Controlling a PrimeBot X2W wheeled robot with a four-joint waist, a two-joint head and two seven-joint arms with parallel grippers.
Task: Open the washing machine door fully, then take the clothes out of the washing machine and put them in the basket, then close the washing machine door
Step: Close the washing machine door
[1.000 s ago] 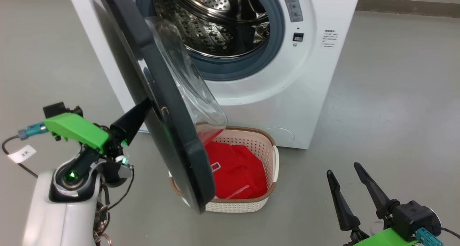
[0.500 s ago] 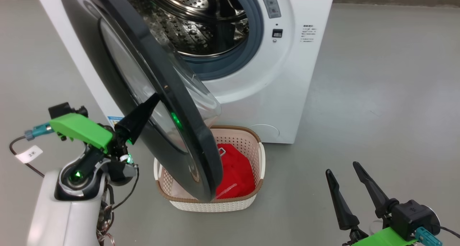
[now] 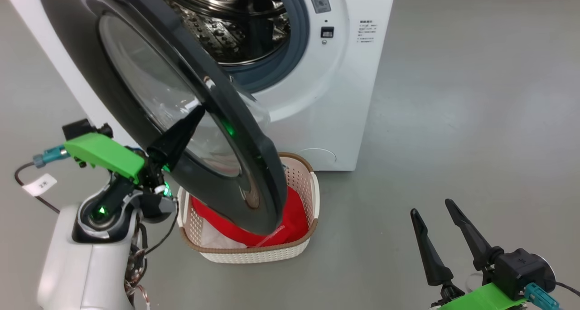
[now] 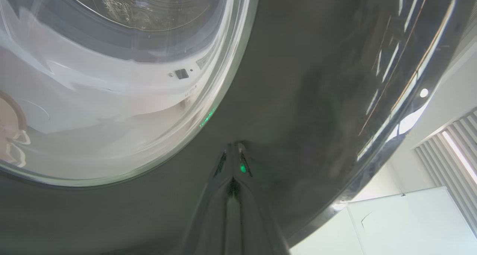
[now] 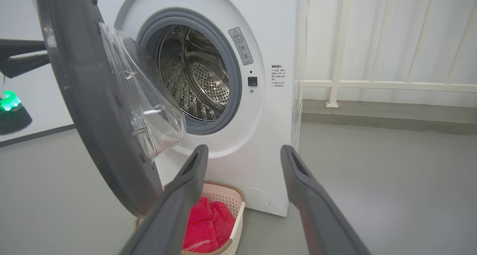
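The left end effector (image 3: 195,115) has its two fingers pressed together with nothing between them. Their tips touch the glossy black outer rim of the washing machine door (image 3: 253,165), just beside the glass window, as the left wrist view (image 4: 233,147) confirms. The right end effector (image 3: 431,209) is spread wide and empty, well to the right of the door and well above the floor (image 3: 453,119).

Beyond the left fingertips the door stands partway between open and shut. Behind it, the drum of the washing machine (image 3: 344,97) looks empty. Below the door's lower edge, the red clothes (image 3: 294,215) lie in the basket (image 3: 253,255), against the machine's front.

By my reading, unloading is done and only closing the door is left. The floor is smooth grey. Past the right end effector are a pale wall and a white rail (image 5: 372,85).
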